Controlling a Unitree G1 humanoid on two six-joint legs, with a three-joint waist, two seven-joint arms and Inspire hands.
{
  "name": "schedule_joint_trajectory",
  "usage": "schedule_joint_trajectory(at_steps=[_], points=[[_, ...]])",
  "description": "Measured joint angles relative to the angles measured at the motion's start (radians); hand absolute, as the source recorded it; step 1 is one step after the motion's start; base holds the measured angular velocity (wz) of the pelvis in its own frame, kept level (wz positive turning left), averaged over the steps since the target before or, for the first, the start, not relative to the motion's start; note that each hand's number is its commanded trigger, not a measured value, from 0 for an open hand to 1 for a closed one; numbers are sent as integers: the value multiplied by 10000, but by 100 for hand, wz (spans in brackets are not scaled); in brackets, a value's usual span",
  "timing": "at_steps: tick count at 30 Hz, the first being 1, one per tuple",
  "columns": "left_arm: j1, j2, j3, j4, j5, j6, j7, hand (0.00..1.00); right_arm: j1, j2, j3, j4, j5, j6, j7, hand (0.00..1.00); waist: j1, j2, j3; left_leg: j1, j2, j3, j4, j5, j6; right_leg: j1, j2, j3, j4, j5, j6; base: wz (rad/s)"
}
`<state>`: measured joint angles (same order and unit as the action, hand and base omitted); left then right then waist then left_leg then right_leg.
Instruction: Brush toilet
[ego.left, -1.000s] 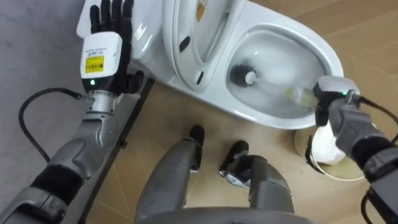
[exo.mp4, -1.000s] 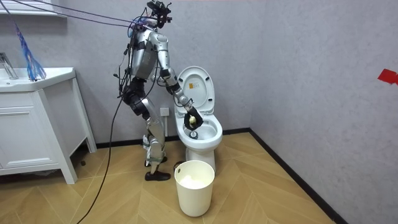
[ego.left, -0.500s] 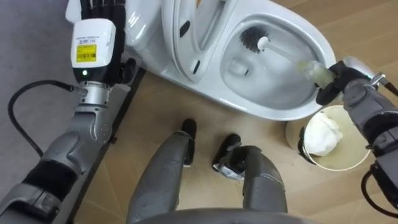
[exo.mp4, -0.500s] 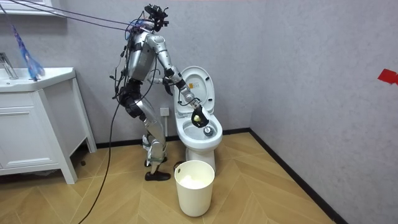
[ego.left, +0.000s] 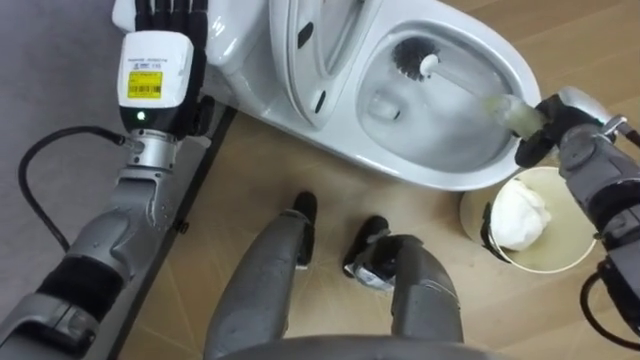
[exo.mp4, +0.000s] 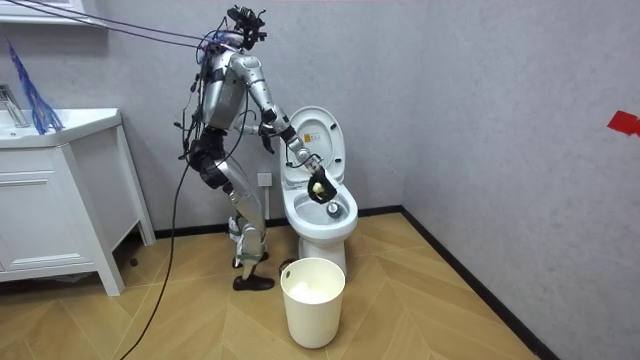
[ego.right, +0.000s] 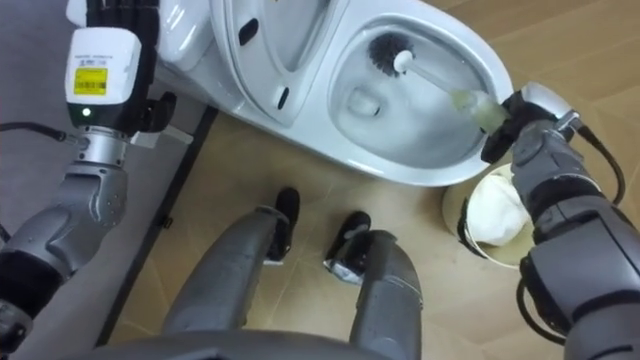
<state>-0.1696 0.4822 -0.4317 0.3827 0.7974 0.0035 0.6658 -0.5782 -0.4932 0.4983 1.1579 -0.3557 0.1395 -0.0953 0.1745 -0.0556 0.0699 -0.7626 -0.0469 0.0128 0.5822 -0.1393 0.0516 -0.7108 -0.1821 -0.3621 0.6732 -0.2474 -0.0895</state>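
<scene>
1. Upper left of the head camera view: the left hand (ego.left: 158, 62) was up beside the back end of the toilet (ego.left: 440, 180), fingers straight and holding nothing. Couldn't tell if it actually touched the porcelain.
2. Just right of that, the seat and lid (ego.left: 318, 45) were flipped up, so the bowl was wide open across the top middle of the frame.
3. The toilet brush (ego.left: 468, 86) was inside the bowl. Its dark bristle head sat at the upper part of the bowl, close to the raised seat, and the pale handle ran down and to the right over the rim.
4. Right edge of the frame: the right hand (ego.left: 550, 128) had its fingers curled round the end of that handle, just outside the bowl's rim.
5. Below that hand, lower right, a white bin (ego.left: 478, 228) stood on the wood floor (ego.left: 300, 170) right beside the toilet, with something white bunched up inside.
6. Room view: a white cabinet (exo.mp4: 50, 200) at far left, the robot standing on the toilet's left and leaning over it, and the bin in front of the toilet, lower middle.
</scene>
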Motion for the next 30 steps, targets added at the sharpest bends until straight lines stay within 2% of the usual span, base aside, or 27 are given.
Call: schedule_joint_trajectory(at_steps=[2, 3, 4, 6, 8, 9, 11, 13, 17, 18, 19, 21, 24, 27, 30], points=[[-41, -30, -18, 9, 10, -45, -152, 0, 38, -5, 57, -4, -430, -66, -1, 100, 150, 135, 13, 11, 1, 14, 2, -10, 13, 9, -16, -16, 2, -2, 4, 0], [-65, -69, -39, 15, 6, -78, -229, 0, 58, -3, 215, -3, -911, -70, 0, 100, 226, 267, 21, 18, -2, 14, 3, -13, 18, 26, -18, -20, 0, -4, 6, 0], [-64, -131, -55, 12, 3, -86, -291, 0, 72, 5, 419, -17, -1354, -68, 17, 100, 286, 409, 11, 17, -5, 17, -5, -13, 19, 27, -18, -16, -7, -7, 13, 0], [-61, -187, -172, 14, 2, -82, -354, 0, 183, 12, 962, -80, -1876, -54, 66, 100, 405, 560, -5, 40, 3, 32, -51, -17, 21, 33, -8, -17, -46, -7, 13, 0], [-67, -338, -240, 43, 0, -79, -446, 0, 428, 27, 1242, -188, -2484, 99, 131, 100, 468, 771, -12, 45, 38, -61, -88, -14, 11, 136, 61, -135, -220, 8, 6, 6], [-44, -401, -240, 47, -4, -79, -473, 0, 688, 115, 1252, -414, -2631, 305, 115, 100, 482, 877, -34, 42, 75, -105, -86, -25, -7, 191, 142, -150, -332, 24, 27, 6], [66, -427, -211, 96, -5, -76, -437, 0, 959, 136, 1241, -770, -2748, 475, 120, 100, 480, 970, -94, 43, 147, -102, -99, -44, -32, 243, 204, -227, -477, 64, -14, -3], [201, -477, -219, 98, -23, 8, -371, 0, 1401, 161, 1217, -1462, -2838, 848, 111, 100, 383, 1119, -194, 84, 190, -166, -182, -56, -66, 398, 312, -365, -704, 108, -46, 4], [478, -540, -32, 82, -35, 104, -394, 0, 2182, 321, 1048, -2603, -3309, 1377, 127, 100, 181, 1219, -257, 237, 232, -195, -216, -89, -138, 632, 469, -388, -945, 121, -56, 2], [592, -629, 61, 81, -37, 121, -380, 0, 2575, 330, 939, -3101, -3532, 1517, 184, 100, 128, 1255, -307, 276, 266, -247, -329, -107, -166, 727, 563, -396, -1109, 153, -51, 0], [651, -690, 134, 80, -37, 121, -356, 0, 2714, 340, 837, -3372, -3615, 1581, 202, 100, 105, 1258, -306, 324, 302, -252, -378, -109, -171, 792, 627, -395, -1225, 187, -51, -7], [1012, -792, 325, -21, -183, 131, -170, 0, 3271, 623, 571, -4011, -3945, 1770, 268, 100, -133, 1260, -318, 531, 388, -259, -574, -86, -218, 1061, 792, -405, -1593, 321, -70, -7], [1353, -793, 347, -194, -647, 170, 104, 0, 3795, 1001, 375, -4706, -4103, 2108, 398, 100, -444, 1251, -390, 648, 404, -222, -698, -83, -237, 1154, 810, -411, -1710, 333, -80, -2], [1524, -793, 339, -234, -1034, 186, 354, 0, 4112, 1163, 270, -5038, -4322, 2277, 564, 100, -670, 1248, -391, 731, 392, -186, -788, -86, -242, 1181, 798, -367, -1720, 334, -81, -3], [1562, -795, 337, -234, -1166, 181, 511, 0, 4019, 1147, 267, -4999, -4336, 2282, 645, 100, -671, 1239, -395, 757, 407, -137, -782, -87, -241, 1184, 807, -313, -1726, 333, -78, -4]])
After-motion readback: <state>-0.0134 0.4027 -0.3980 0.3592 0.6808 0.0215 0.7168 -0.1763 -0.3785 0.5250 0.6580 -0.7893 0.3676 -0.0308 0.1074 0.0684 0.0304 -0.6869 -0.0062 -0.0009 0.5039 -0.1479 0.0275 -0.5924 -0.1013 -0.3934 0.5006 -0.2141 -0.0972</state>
